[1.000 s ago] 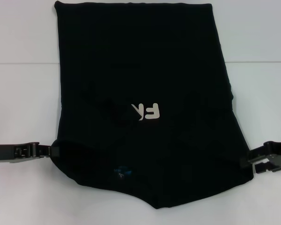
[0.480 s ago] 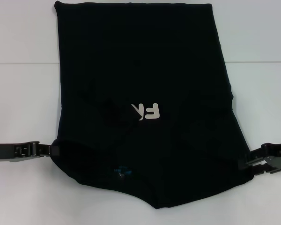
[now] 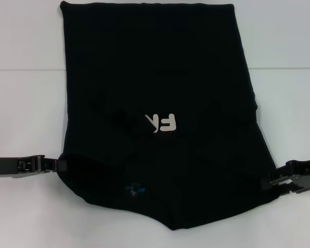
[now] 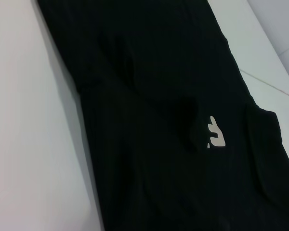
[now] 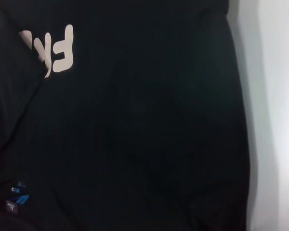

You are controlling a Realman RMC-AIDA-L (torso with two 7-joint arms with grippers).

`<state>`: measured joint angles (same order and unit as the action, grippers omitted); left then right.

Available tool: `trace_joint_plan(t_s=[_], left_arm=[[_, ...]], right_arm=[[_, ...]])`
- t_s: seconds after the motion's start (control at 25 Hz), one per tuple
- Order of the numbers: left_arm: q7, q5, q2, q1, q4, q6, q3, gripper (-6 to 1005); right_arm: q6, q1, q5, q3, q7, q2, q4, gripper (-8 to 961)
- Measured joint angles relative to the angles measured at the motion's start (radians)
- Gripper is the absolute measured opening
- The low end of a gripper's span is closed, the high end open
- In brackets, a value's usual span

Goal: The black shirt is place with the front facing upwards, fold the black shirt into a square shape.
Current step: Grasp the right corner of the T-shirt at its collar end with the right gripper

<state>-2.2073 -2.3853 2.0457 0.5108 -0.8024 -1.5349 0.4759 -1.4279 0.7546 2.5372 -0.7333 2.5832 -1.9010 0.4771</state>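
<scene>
**Head view: two grippers at the edges of the black shirt**

Head view shows the white table [image 3: 26, 113] with the black shirt [image 3: 160, 88] spread flat in the middle. Both sleeves are already folded in, so the shirt looks like a broad, nearly square panel. Its neck end is near the robot and its straight bottom edge is far away.

The shirt is soft, thin and light. It will bend and droop, and it can slide on the smooth table. I think the best places to hold are the two near corners, one on each side, so the near end lifts evenly.

The left gripper [image 3: 59, 165] touches the shirt's left edge, and I cannot tell if its fingers are pinching. The right gripper [image 3: 267, 184] is at the right edge, fingers spread apart.

The off-white letters [image 3: 163, 123] and tiny blue label [image 3: 134, 189] show.

A second ago the right gripper sat farther out. Now it has slid in a bit. The left one has not moved.
</scene>
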Motion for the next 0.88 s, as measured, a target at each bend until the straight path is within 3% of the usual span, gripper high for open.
trace_joint_plan(t_s=[0.88], left_arm=[[0.006, 0.000, 0.001, 0.009, 0.002, -0.004, 0.001, 61]], right_arm=[[-0.005, 0.024, -0.003, -0.002, -0.001, -0.021, 0.000, 624]])
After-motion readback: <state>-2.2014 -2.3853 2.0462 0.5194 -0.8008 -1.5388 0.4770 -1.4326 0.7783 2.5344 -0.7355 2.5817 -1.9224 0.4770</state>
